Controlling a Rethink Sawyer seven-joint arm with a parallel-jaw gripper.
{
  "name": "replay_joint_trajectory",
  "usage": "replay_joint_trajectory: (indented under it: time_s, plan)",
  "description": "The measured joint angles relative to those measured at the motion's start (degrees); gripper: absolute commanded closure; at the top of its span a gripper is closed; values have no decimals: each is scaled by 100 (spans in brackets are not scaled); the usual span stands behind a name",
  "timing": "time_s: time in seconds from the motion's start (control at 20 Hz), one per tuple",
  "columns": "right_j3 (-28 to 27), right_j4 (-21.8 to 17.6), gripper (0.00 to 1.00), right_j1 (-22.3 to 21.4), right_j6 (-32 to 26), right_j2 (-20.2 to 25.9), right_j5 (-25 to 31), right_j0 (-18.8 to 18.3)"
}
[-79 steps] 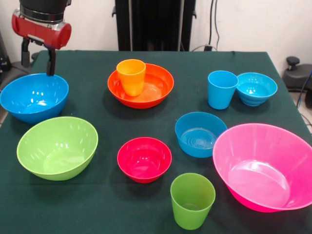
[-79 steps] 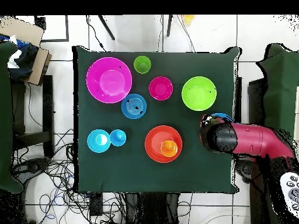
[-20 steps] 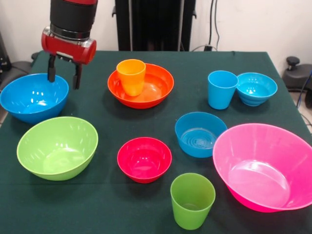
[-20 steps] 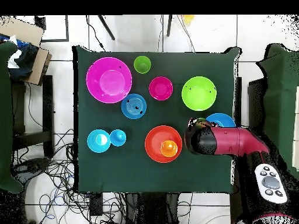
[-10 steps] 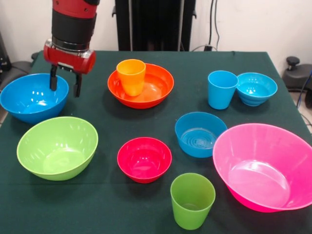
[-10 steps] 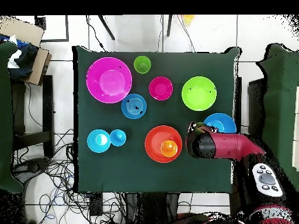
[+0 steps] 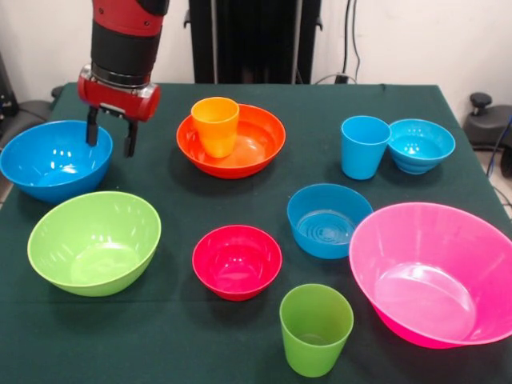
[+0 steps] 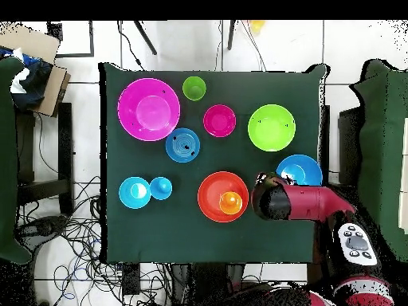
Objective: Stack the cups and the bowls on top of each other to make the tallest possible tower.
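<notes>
cups and bowls sit mostly single on the green tabletop, so tower-building looks barely begun: only the orange cup stands inside the wide orange bowl toward the far edge, w/ light blue cup just beside the small turquoise bowl, unstacked. gripper hangs w/ fingers spread, holding nothing, between the large blue bowl at the front view's left edge and the orange bowl. lime bowl, red bowl, medium blue bowl, pink bowl and green cup all left to stack.
</notes>
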Motion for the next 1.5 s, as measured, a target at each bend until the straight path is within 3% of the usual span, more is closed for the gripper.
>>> replay_joint_trajectory:
  time_s: [0.65,1.0,1.5]
  plan:
    - [2,1,0,21,0,-239,-216,166]
    - [-2,2,0,378,0,-279,-639,90]
    - [-4,4,0,618,0,-283,-819,2]
